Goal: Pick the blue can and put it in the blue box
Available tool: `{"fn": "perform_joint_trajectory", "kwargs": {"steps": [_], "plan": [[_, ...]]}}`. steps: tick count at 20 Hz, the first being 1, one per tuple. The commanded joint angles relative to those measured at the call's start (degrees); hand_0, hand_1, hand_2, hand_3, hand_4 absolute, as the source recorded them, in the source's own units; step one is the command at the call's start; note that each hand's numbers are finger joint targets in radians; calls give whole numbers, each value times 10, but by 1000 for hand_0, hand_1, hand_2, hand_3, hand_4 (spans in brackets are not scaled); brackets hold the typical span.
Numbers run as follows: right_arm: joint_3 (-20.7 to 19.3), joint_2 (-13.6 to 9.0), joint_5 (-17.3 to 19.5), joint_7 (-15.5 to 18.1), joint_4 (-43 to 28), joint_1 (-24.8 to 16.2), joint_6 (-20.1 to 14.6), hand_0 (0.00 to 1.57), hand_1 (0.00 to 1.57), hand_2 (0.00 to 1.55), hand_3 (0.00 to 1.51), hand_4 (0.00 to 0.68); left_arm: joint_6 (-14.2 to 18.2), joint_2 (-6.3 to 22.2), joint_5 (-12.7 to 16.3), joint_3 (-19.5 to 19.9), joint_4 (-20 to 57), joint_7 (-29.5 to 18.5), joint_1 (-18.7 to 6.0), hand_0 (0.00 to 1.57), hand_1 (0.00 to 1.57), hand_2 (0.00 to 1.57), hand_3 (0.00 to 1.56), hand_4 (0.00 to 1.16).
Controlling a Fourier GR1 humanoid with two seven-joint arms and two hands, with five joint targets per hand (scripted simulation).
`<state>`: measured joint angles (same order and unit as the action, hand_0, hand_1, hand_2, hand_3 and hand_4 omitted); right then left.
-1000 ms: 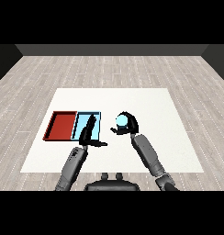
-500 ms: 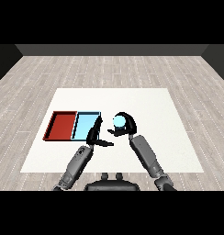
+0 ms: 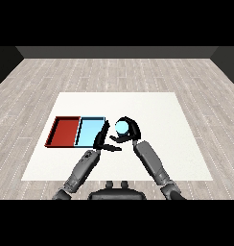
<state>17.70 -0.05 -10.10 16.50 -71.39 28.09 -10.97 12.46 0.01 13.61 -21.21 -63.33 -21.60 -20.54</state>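
The white table (image 3: 152, 105) looks smooth and matt (the floor (image 3: 117, 72) pale wood planks), both trays flat-coloured.

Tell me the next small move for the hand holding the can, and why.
Probably carry the blue can a little further toward the robot's left, to the open left hand. The right hand is curled round the can, which sits just beside the tray's right edge, not yet above it. The left hand rests with straight fingers near that edge, ready to take the can.

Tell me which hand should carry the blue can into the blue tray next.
Left, after taking the can from the right hand. The right hand is already curled round the blue can, just right of the light blue tray. The left hand holds nothing, its fingers straight at the tray's near right corner.
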Motion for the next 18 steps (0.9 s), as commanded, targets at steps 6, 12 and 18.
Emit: {"fn": "perform_joint_trajectory", "kwargs": {"steps": [6, 12, 18], "plan": [[44, 0, -13, 16, 18, 18, -29, 1398, 1398, 1434, 1397, 657, 36, 0, 53, -63, 30, -19, -25, 0, 0, 0, 0, 0], [69, 0, -33, 30, 22, 18, -42, 1419, 1419, 1430, 1388, 651, -6, 0, 47, -13, 68, -23, -48, 0, 0, 0, 0, 0], [126, 0, -29, -4, -6, 23, -92, 1408, 1408, 1439, 1389, 625, 57, 0, 89, -89, 37, -6, -65, 0, 0, 0, 0, 0]]}}
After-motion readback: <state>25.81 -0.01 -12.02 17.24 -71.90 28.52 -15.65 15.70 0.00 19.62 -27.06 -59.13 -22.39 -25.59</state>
